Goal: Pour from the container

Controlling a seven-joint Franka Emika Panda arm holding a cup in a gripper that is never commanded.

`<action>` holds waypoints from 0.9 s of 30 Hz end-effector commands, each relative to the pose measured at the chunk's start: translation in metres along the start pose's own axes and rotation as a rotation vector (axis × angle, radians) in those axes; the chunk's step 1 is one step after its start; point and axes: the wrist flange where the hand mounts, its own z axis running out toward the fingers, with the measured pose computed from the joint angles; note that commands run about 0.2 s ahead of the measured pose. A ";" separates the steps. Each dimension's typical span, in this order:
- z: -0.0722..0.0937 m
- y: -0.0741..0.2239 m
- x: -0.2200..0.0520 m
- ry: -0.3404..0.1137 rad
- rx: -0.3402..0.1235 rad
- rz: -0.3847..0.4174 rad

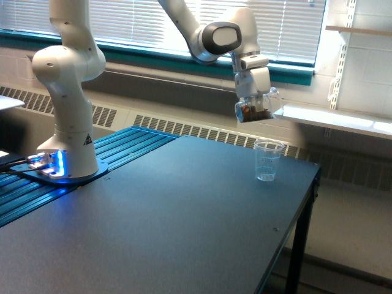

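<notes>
- Container (pixel 255 110): a clear rounded plastic cup with brown grainy bits heaped at its lower end, hanging in the air at about twelve o'clock from the small cup, well above it and apart from it. It sits tipped on its side, mouth toward the exterior view's right, likely so the bits can slide toward the rim.
- Gripper (pixel 253 101): clamped around the container from the side, fingers pressed against its wall; a hold from the side leaves the mouth free for pouring.
- Small cup (pixel 268 160): clear, tapered, upright and seemingly empty, standing on the table near its far edge, at about six o'clock from the container. Its open top faces up, ready to receive.
- Table (pixel 184 214): dark and flat, carrying the small cup and the arm's base (pixel 67 165), which sits far off at about nine o'clock.
- Judgement: the container seems almost lined up over the small cup; more tilt is probably needed before anything falls, and poor aim would scatter bits on the table.
</notes>
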 end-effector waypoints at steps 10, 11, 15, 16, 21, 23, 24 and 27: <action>0.008 -0.011 -0.009 -0.013 -0.019 -0.038; 0.008 -0.010 -0.010 -0.015 -0.020 -0.039; 0.009 -0.004 -0.012 -0.021 -0.036 -0.041; 0.009 -0.003 -0.013 -0.023 -0.039 -0.042; 0.011 0.004 -0.018 -0.027 -0.052 -0.036; 0.011 0.007 -0.021 -0.027 -0.057 -0.035; 0.012 0.008 -0.023 -0.030 -0.058 -0.035; 0.013 0.010 -0.028 -0.035 -0.064 -0.038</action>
